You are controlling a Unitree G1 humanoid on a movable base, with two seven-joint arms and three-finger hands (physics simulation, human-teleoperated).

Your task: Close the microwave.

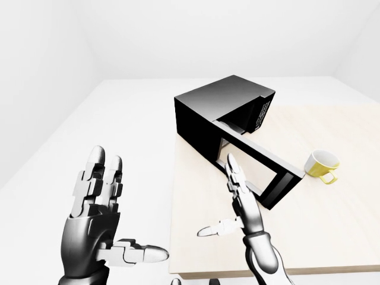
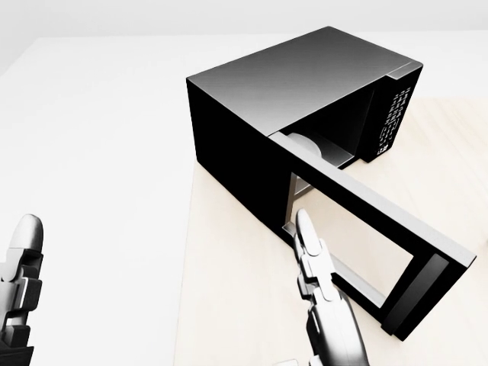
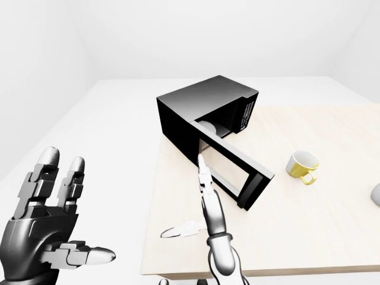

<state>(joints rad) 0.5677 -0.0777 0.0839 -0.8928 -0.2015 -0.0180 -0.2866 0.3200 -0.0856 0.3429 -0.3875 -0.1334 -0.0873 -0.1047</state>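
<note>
Microwave (image 1: 221,110) seen toward 12 o'clock in the left-eye view, set on the pale tabletop (image 1: 332,237); door (image 1: 261,172) swung wide open toward 4 o'clock. Right hand (image 1: 237,205) raised with fingers together, fingertips just beside the door's near face; contact cannot be told. Left hand (image 1: 98,219) held splayed at 8 o'clock, empty. Yellow cup (image 1: 322,166) lies at 3 o'clock

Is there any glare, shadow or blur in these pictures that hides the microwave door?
Head view: sharp, the open microwave door fully readable, with soft sheen on the microwave top. Left-eye view: even light, hardly any shadow on the table. Right-eye view: no blur; the yellow cup is crisp.
</note>
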